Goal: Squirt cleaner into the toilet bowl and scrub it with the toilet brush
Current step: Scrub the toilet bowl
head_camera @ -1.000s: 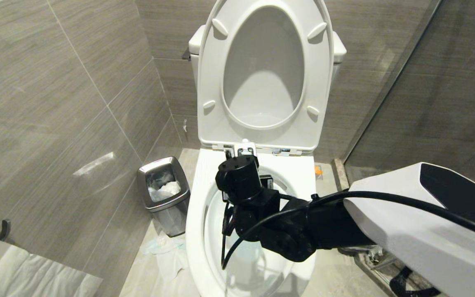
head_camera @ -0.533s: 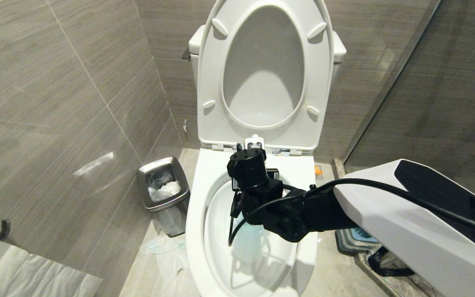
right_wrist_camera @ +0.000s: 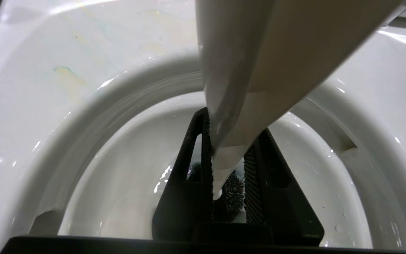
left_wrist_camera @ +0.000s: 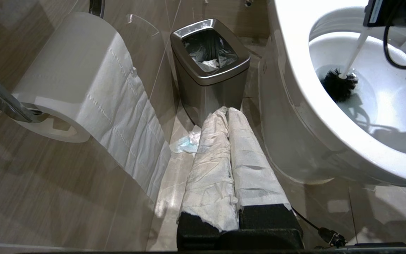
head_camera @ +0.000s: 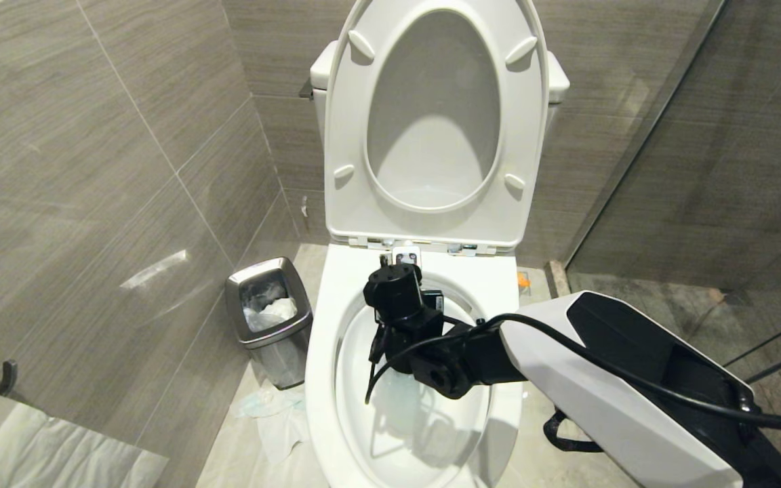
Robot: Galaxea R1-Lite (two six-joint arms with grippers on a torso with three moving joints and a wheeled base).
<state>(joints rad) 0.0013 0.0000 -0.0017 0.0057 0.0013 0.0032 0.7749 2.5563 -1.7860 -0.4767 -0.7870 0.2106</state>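
Toilet brush [left_wrist_camera: 344, 76], a long slim white handle ending in a round black bristle head, stands in the large glossy white ceramic toilet bowl [head_camera: 326, 339].

Head view: the right gripper [head_camera: 401, 352] hangs over the basin, pointing down, its black wrist hiding the jaws and the brush beneath. Below them lies the cleaner [head_camera: 401, 400], a translucent teal-blue tint in the water. A small steel waste bin [head_camera: 270, 318] stands well apart from the jaws, beside the bowl.

Left wrist view: the left gripper [left_wrist_camera: 229, 158], its paper-wrapped jaws pressed together on nothing, is parked beside the bowl. Beyond them, the bristle head sits in the tinted water, the handle slanting up to the right gripper.

Right wrist view: the ribbed black jaws pinch the white handle between them; past their tips the dark bristles show in the water.

Scrubbing looks to be the step in hand. The next stroke likely calls for sweeping the bristles along the basin wall with the grip firm.
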